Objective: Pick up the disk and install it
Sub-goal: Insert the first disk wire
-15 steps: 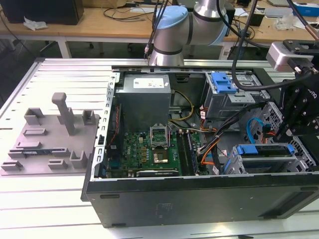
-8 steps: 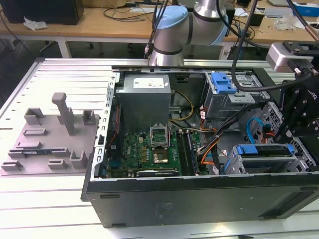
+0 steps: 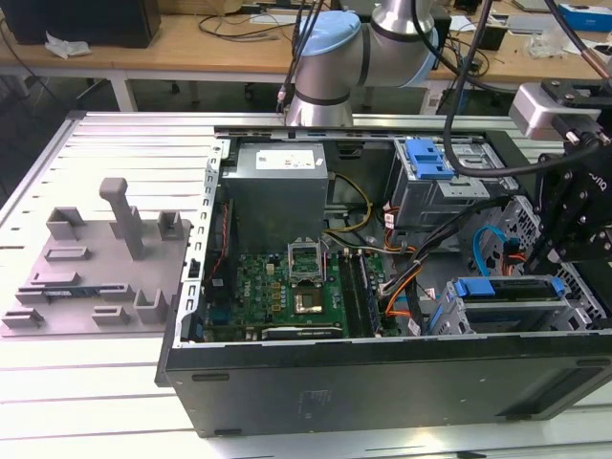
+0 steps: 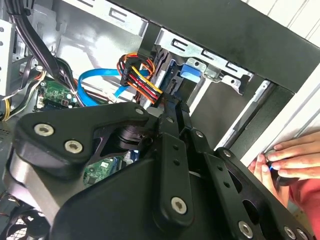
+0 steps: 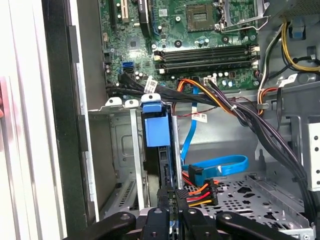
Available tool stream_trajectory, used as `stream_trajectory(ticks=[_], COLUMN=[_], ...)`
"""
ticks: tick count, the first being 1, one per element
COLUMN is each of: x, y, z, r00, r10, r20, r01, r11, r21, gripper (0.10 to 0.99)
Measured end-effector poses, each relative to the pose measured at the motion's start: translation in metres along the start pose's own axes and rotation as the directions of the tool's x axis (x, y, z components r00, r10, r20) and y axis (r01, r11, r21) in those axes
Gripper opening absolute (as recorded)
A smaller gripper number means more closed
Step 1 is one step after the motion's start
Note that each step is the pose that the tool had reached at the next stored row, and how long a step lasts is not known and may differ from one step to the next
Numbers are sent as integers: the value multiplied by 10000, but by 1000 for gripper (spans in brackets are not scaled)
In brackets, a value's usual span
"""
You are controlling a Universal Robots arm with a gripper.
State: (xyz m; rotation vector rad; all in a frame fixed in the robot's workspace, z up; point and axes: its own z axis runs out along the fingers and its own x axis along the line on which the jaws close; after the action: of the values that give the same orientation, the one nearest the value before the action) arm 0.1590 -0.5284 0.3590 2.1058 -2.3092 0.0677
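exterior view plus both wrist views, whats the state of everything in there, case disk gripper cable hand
computer case: lying on its side, side panel off, inside exposed
disk: slotted in the drive cage, blue frame showing
gripper: down at the disk's end, beside the coloured power wires
blue data cable: looped beside the cage, cannot tell if plugged
hand: outside the case, fingers curled

Silver arm [image 3: 404,21], pale-blue joint cap [image 3: 330,43], black hand [image 5: 174,200]
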Motion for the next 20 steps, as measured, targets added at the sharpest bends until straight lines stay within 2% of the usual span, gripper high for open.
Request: stream_trajectory(ticks=[8, 20], x=[-2, -2], y=[-4, -4], z=[0, 10], r00=[9997, 9997], r10=[-226, -253], r20=[5, 5], r01=[226, 253], r11=[9997, 9997], r21=[9, 11], gripper=[169, 169])
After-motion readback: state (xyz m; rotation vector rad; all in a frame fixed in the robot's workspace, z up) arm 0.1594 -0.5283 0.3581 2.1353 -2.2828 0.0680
